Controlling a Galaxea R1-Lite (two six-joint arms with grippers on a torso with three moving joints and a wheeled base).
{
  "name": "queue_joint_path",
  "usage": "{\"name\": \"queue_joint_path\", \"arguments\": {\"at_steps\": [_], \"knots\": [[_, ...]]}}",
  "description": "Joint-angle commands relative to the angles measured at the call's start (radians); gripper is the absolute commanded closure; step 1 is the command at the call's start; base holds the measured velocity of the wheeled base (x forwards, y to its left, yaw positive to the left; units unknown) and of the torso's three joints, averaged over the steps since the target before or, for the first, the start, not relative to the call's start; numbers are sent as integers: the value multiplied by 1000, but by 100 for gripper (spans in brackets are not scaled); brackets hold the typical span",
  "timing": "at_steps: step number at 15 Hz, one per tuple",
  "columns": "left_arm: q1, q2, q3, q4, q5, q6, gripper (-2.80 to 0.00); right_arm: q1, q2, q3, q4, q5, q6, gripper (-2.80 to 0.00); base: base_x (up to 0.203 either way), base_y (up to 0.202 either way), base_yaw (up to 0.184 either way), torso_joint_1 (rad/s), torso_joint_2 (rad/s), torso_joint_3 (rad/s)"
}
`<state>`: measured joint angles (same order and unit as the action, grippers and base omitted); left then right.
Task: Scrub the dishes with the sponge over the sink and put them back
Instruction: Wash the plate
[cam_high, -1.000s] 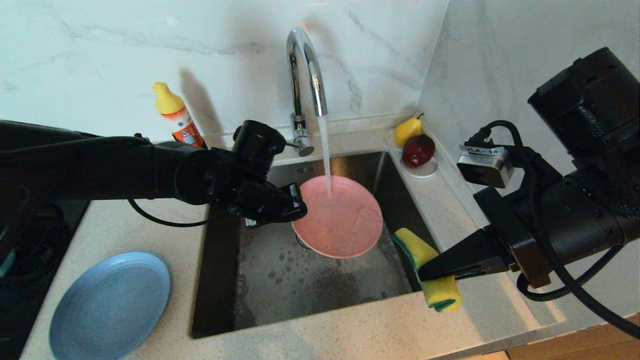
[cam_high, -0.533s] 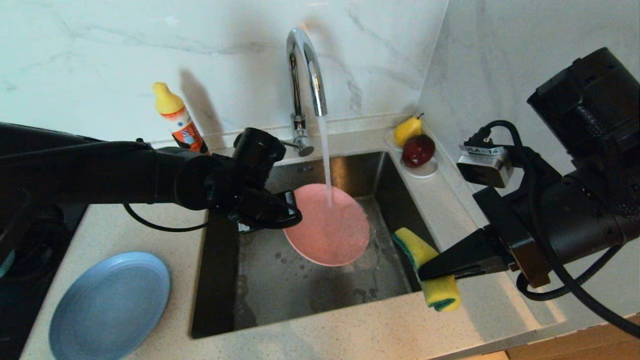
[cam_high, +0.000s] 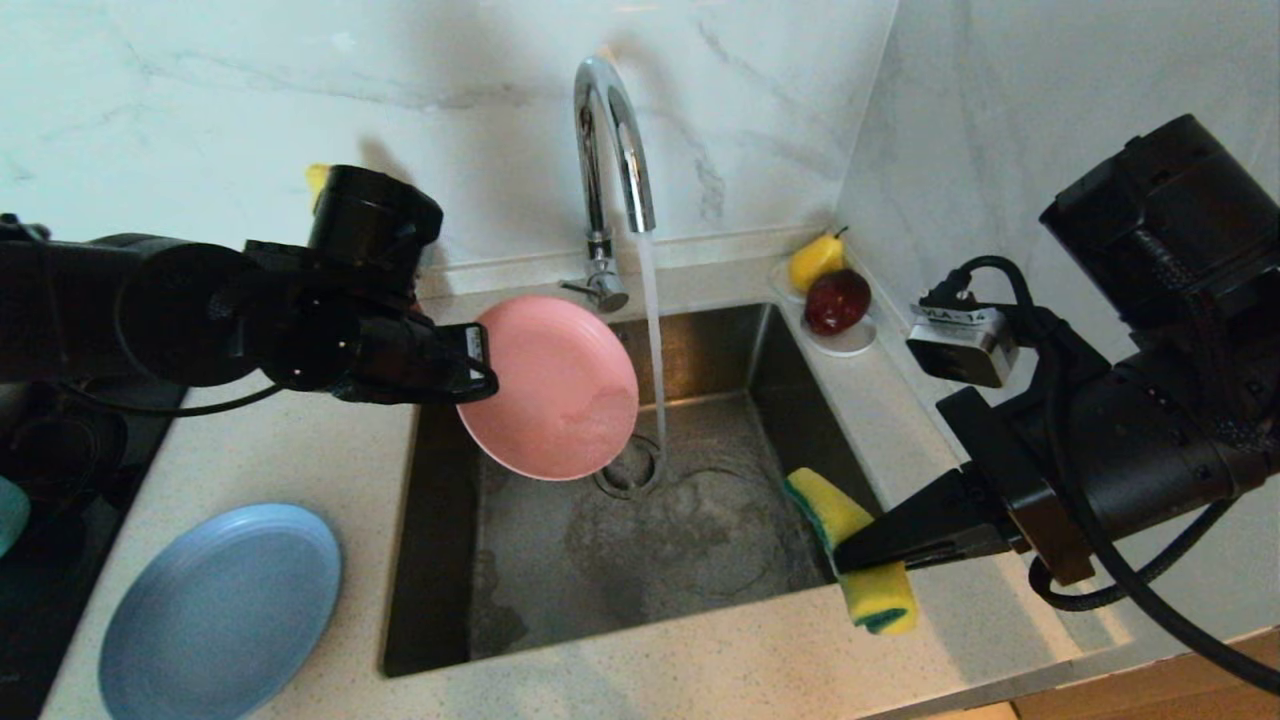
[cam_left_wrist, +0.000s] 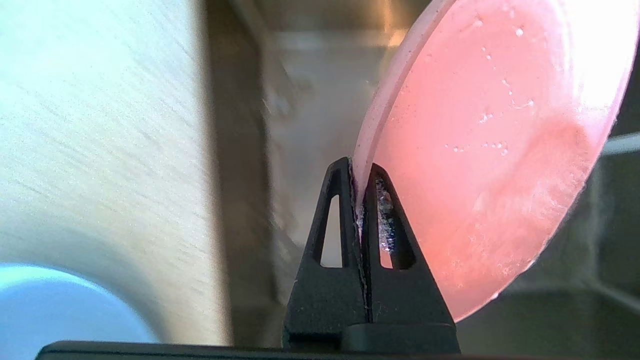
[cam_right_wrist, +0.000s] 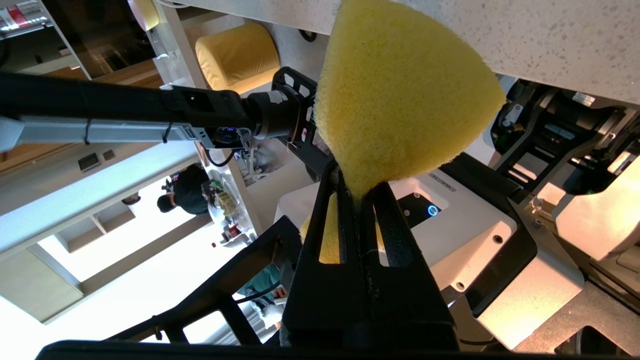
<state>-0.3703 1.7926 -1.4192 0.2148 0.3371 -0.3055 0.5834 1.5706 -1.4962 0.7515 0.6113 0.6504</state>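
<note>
My left gripper (cam_high: 478, 362) is shut on the rim of the pink plate (cam_high: 553, 388), which hangs tilted above the left side of the sink (cam_high: 700, 340), clear of the running water. The left wrist view shows both fingers pinching the wet pink plate (cam_left_wrist: 490, 150) at my left gripper (cam_left_wrist: 358, 167). My right gripper (cam_high: 850, 545) is shut on the yellow sponge (cam_high: 838, 510) with its green layer, at the sink's front right corner. In the right wrist view the sponge (cam_right_wrist: 400, 95) bulges out beyond my right gripper (cam_right_wrist: 357, 187). The light-blue plate (cam_high: 220, 610) lies on the counter at the front left.
Water streams from the chrome tap (cam_high: 610, 130) onto the drain (cam_high: 628, 472). A white saucer with a pear (cam_high: 815, 260) and a dark red fruit (cam_high: 836, 300) stands at the sink's back right. The left arm hides most of the yellow-capped bottle (cam_high: 318, 178). A teal edge (cam_high: 8, 510) shows at far left.
My left gripper has lifted the pink plate up and to the left, out of the water stream, and tilted it. The right gripper with the sponge has stayed in place.
</note>
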Motion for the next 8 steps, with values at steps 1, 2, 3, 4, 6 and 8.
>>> {"name": "queue_joint_path", "arguments": {"at_steps": [1,2,3,4,6,8], "knots": [[19,-97,71,-88,27,78,0,6,6,2,5,4,5,0,0,0,0,0,0,0],[22,-120,106,-153,46,121,0,7,8,1,5,4,5,0,0,0,0,0,0,0],[26,-147,145,-221,63,165,0,7,8,0,5,4,6,0,0,0,0,0,0,0],[32,-177,179,-280,71,218,0,9,8,-1,5,4,6,0,0,0,0,0,0,0],[40,-233,234,-402,76,327,0,12,8,-2,5,4,6,0,0,0,0,0,0,0],[47,-267,278,-539,76,425,0,13,12,-4,6,4,8,0,0,0,0,0,0,0]]}}
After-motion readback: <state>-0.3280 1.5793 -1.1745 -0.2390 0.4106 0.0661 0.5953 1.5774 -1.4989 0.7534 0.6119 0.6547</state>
